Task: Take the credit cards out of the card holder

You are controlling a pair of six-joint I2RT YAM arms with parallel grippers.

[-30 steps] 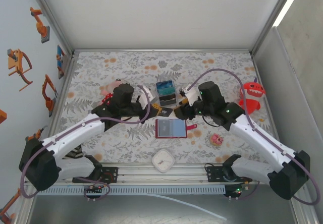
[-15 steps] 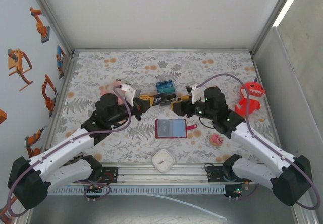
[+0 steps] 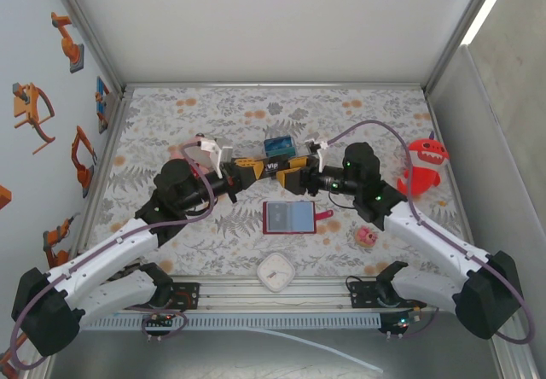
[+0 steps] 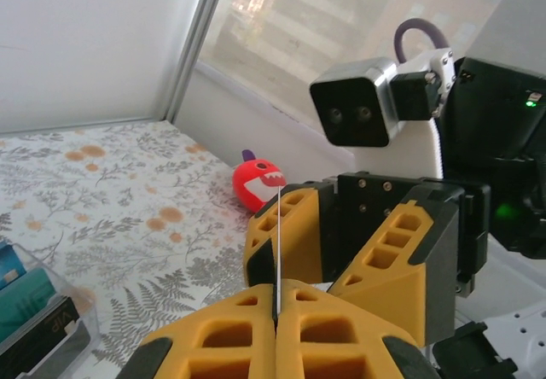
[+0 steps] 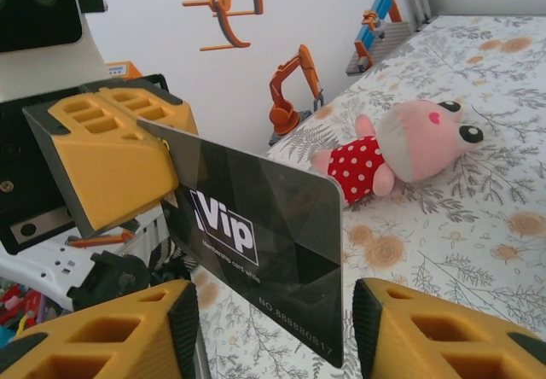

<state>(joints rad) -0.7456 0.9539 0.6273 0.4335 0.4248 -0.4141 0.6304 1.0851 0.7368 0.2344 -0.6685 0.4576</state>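
Credit card (image 5: 256,234), black with "Vip" printed on it, is in the air just beyond the far side of the open card holder (image 3: 288,217), which lies flat on the tabletop (image 3: 171,114). At one edge the left tool (image 4: 275,298) is clamped on it, probably for a handover. The right tool (image 5: 273,328) stands half wide, one finger at each face of the card, not yet pressing.

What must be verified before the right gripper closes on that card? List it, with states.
1. Left gripper shut on the black VIP card: ok.
2. Right gripper open, one finger each side of the card: ok.
3. Right fingers touching the card: not ok, gaps both sides.
4. Card holder lies open on the table: ok.
5. More cards inside the holder: cannot tell.
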